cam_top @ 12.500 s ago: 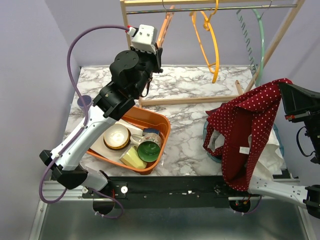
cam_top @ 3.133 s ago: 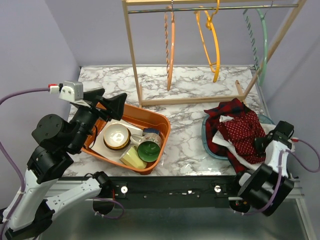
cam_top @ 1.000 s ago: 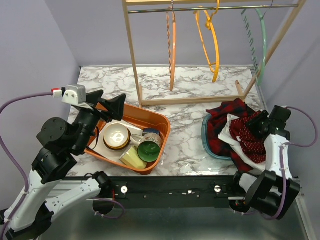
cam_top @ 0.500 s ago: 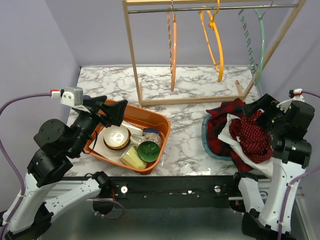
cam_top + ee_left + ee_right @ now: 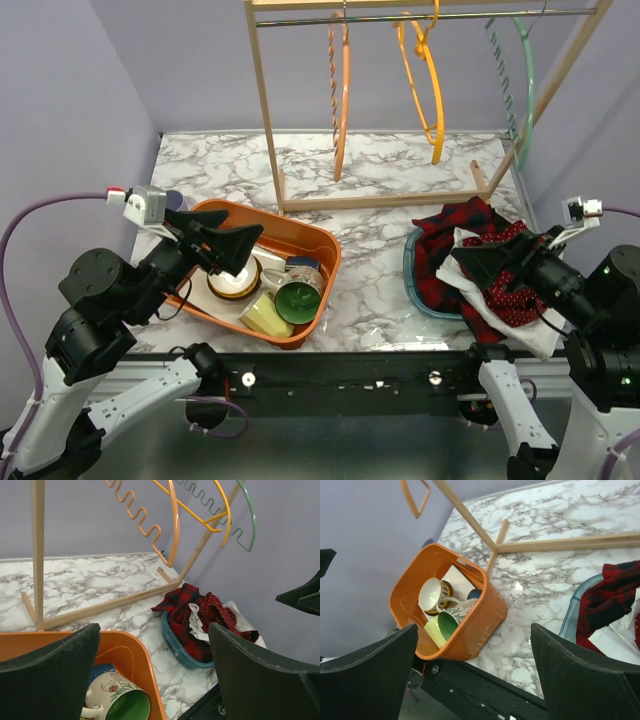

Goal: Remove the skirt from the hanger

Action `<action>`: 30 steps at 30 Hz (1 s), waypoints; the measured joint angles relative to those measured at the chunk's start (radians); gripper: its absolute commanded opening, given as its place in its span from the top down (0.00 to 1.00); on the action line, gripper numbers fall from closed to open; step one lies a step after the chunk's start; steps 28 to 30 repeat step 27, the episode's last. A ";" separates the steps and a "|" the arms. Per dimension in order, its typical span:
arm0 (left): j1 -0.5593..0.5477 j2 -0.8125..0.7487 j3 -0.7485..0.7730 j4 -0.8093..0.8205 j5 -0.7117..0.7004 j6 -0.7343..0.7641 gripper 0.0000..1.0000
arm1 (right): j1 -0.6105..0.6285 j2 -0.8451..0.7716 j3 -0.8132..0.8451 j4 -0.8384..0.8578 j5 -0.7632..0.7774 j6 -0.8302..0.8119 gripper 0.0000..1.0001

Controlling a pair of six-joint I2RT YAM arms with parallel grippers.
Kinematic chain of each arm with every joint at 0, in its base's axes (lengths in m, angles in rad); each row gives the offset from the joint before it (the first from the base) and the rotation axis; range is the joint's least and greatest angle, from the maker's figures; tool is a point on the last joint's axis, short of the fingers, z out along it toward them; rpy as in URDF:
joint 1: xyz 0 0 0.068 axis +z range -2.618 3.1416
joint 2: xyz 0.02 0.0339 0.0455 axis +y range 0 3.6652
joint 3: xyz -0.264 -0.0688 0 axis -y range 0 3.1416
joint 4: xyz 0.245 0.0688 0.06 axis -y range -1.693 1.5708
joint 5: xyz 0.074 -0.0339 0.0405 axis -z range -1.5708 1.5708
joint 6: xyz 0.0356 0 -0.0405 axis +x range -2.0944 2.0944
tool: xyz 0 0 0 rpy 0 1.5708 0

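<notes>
From above, the skirt [image 5: 508,303] is seen heaped in the basin [image 5: 411,278] at the desk's [image 5: 400,170] 4 o'clock. At the left wrist, the left fingers [image 5: 260,675] are spread wide, empty. At the right wrist, the right fingers [image 5: 365,675] are likewise spread, empty.

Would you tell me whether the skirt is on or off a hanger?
Off: the skirt lies crumpled in the blue basket; the hangers hang bare.

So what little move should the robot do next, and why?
Probably just settle both arms back to rest. The red dotted skirt lies bunched in the blue basket, off any hanger, and the orange hanger on the rail hangs bare. The left end effector and right end effector are both open, holding nothing, so the job looks finished.
</notes>
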 measured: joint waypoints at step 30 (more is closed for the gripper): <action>0.000 -0.072 -0.023 0.010 0.050 -0.026 0.01 | 0.007 -0.009 0.140 -0.014 -0.031 0.059 0.00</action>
